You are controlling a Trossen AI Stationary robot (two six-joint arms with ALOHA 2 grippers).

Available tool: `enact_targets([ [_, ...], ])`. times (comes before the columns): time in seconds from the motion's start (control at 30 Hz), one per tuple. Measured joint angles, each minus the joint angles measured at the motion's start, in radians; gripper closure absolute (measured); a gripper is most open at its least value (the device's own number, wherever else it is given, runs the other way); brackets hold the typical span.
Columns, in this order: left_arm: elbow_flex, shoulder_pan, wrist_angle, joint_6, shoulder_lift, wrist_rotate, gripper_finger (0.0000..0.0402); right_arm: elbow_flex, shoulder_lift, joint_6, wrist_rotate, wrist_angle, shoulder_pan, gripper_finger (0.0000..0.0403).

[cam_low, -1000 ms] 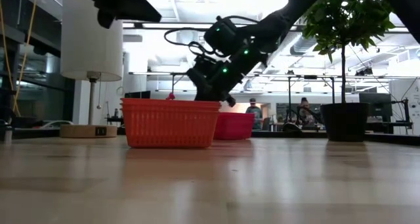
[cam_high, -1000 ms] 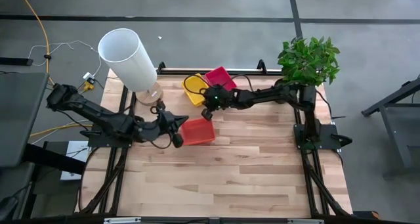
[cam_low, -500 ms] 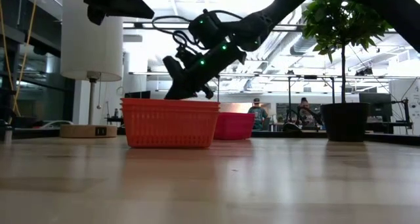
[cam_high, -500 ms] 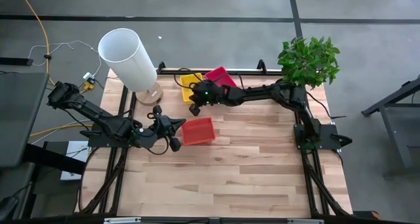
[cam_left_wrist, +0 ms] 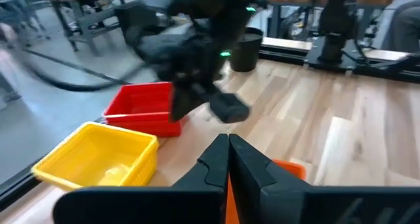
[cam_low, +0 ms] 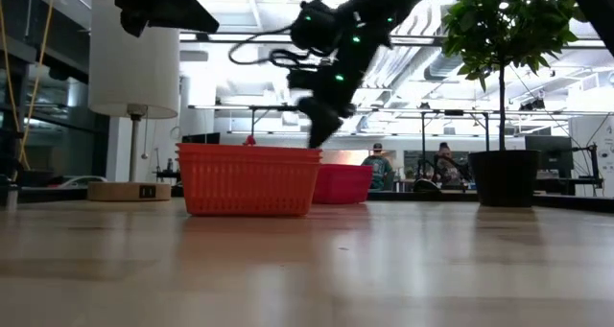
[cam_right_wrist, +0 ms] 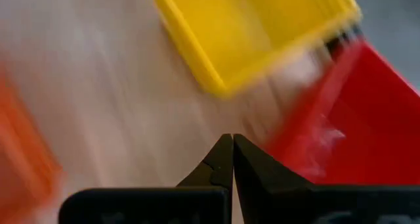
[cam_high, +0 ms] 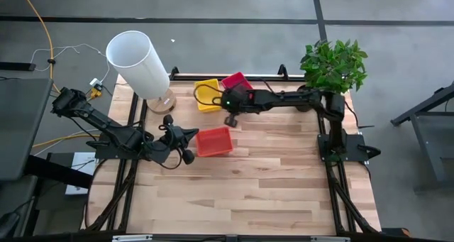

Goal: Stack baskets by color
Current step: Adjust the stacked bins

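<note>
Right gripper (cam_high: 230, 119) swung back; yellow basket (cam_high: 207, 96) seemingly mesh-sided.

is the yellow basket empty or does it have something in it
Empty, as far as the pictures show. The left wrist view looks into the yellow basket and shows only its bare yellow floor; the high view shows nothing stacked in it either.

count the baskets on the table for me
3. A yellow basket and a magenta-red basket sit together at the table's far edge; an orange basket sits mid-table, nearer the left arm. Nested baskets within any of these could be hidden.
</note>
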Motion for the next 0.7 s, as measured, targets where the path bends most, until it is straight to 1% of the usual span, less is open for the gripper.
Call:
enact_targets([
  [0.07, 0.000, -0.006, -0.021, -0.016, 0.000, -0.018, 0.0401, -0.058, -0.035, 0.002, 0.055, -0.030, 0.000, 0.0403],
  [0.13, 0.000, -0.010, -0.032, -0.044, 0.000, -0.034, 0.0402, -0.158, -0.094, 0.023, 0.084, -0.033, 0.000, 0.0403],
  [0.23, 0.000, -0.012, -0.044, -0.055, 0.000, -0.044, 0.0402, -0.335, -0.221, 0.066, 0.103, 0.055, -0.009, 0.0403],
  [0.3, 0.000, -0.012, -0.042, -0.055, 0.000, -0.044, 0.0401, -0.442, -0.302, 0.087, 0.146, 0.124, -0.017, 0.0403],
  [0.4, 0.000, -0.012, -0.038, -0.054, 0.000, -0.047, 0.0401, -0.561, -0.381, 0.124, 0.248, 0.206, -0.043, 0.0403],
  [0.43, 0.000, -0.012, -0.038, -0.053, 0.000, -0.051, 0.0402, -0.587, -0.394, 0.128, 0.274, 0.248, -0.056, 0.0403],
  [0.5, 0.000, -0.012, -0.033, -0.053, 0.000, -0.056, 0.0401, -0.623, -0.401, 0.126, 0.287, 0.307, -0.094, 0.0403],
  [0.6, 0.000, -0.012, -0.033, -0.053, 0.000, -0.055, 0.0401, -0.647, -0.362, 0.130, 0.269, 0.382, -0.164, 0.0403],
  [0.7, 0.000, -0.012, -0.033, -0.052, 0.000, -0.023, 0.0402, -0.638, -0.313, 0.124, 0.253, 0.482, -0.227, 0.0403],
])
